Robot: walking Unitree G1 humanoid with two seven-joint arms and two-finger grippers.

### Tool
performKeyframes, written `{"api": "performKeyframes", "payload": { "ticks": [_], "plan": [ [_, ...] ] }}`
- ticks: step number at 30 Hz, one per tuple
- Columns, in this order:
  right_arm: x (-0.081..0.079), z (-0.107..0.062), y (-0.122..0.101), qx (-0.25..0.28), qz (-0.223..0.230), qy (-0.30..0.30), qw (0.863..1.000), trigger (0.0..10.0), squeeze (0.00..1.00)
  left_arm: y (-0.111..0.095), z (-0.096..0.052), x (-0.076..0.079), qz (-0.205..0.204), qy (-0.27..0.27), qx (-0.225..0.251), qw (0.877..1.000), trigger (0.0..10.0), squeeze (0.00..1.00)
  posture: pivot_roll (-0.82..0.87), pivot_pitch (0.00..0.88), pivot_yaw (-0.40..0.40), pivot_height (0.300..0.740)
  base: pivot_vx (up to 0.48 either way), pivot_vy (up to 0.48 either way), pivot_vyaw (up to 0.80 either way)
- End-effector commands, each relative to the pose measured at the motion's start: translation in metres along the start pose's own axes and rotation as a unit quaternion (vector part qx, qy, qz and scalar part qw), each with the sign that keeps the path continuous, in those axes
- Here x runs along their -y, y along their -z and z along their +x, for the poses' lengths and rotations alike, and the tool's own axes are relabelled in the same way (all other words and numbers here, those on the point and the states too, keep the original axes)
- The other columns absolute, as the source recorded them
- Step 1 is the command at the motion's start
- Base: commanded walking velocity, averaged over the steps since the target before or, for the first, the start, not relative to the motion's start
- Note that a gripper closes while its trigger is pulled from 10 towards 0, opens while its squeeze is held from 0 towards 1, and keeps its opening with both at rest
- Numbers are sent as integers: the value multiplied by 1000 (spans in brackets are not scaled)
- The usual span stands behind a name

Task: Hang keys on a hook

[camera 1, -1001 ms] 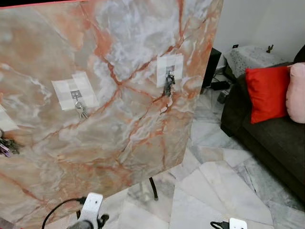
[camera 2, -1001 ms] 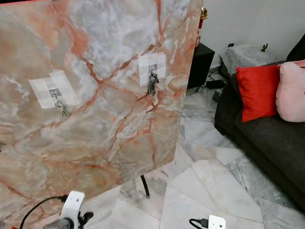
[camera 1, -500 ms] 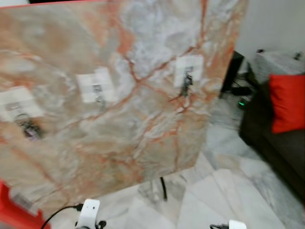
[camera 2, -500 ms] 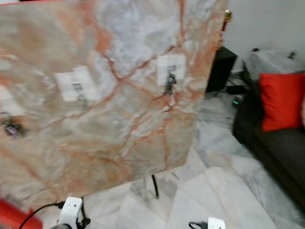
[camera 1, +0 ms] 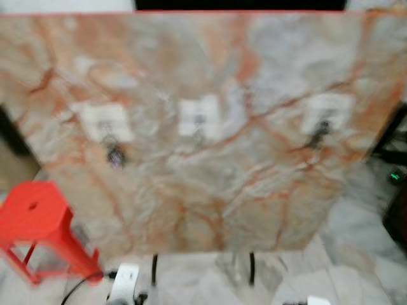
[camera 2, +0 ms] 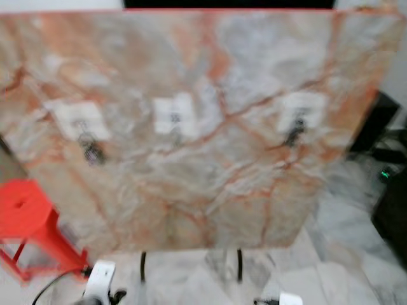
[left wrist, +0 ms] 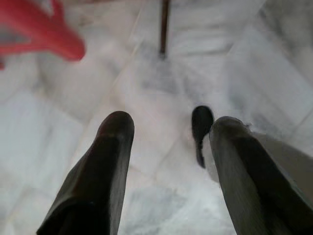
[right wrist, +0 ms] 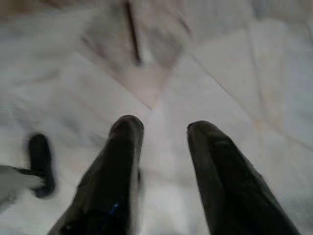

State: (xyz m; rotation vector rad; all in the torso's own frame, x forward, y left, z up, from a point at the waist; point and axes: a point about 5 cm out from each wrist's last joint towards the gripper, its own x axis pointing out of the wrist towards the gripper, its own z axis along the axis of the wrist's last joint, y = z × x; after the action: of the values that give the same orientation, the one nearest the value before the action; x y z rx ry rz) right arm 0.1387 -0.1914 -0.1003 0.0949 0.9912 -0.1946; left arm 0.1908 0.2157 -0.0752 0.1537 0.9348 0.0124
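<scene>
A marble-patterned board (camera 1: 210,184) stands upright before me, blurred. Three white hook patches are stuck across it. A dark key bunch (camera 1: 115,154) hangs under the left patch (camera 1: 105,122). Small keys (camera 1: 199,134) hang under the middle patch (camera 1: 199,117), and another bunch (camera 1: 318,134) hangs under the right patch (camera 1: 325,112). Both arms hang low at the bottom edge of the eye views. My left gripper (left wrist: 168,129) is open over the marble floor with nothing between its fingers. My right gripper (right wrist: 164,129) is open too, holding nothing.
A red plastic stool (camera 1: 38,222) stands at the board's left foot. The board rests on thin black legs (camera 1: 251,268). Pale marble floor (camera 1: 356,254) spreads around. A dark unit with a green light (camera 1: 395,176) sits at the right edge.
The whole picture has swung: the camera turned left, so the board now faces me squarely, the red stool came into view and the sofa with the red cushion left it.
</scene>
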Motion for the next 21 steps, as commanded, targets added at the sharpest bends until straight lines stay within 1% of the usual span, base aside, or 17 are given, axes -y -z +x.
{"api": "performKeyframes", "payload": {
  "ticks": [1,4,11,12,18,21],
  "plan": [
    [8,-2,6,-11,-2,8,1000,10000,0,1,0,6,0,5,-3,1000,10000,0,7,0,-46,740,0,0,800],
    [7,-2,7,-11,-1,7,1000,10000,0,2,0,5,0,5,-5,1000,10000,0,5,0,-35,740,0,0,800],
    [8,-2,6,-12,2,8,1000,10000,0,4,0,2,-12,-2,-6,1000,10000,0,1,0,-38,740,0,0,800],
    [8,-2,7,-14,13,9,1000,10000,0,5,-1,2,-15,-3,-8,1000,10000,0,0,0,-38,740,0,0,0],
    [9,-2,6,-12,17,13,1000,10000,0,9,-1,2,-14,-8,-20,1000,10000,0,-4,0,-43,740,0,0,0],
    [10,-2,6,-12,17,12,1000,10000,0,11,-1,2,-27,-12,-24,999,10000,0,0,0,-49,740,0,84,0]
  ]
}}
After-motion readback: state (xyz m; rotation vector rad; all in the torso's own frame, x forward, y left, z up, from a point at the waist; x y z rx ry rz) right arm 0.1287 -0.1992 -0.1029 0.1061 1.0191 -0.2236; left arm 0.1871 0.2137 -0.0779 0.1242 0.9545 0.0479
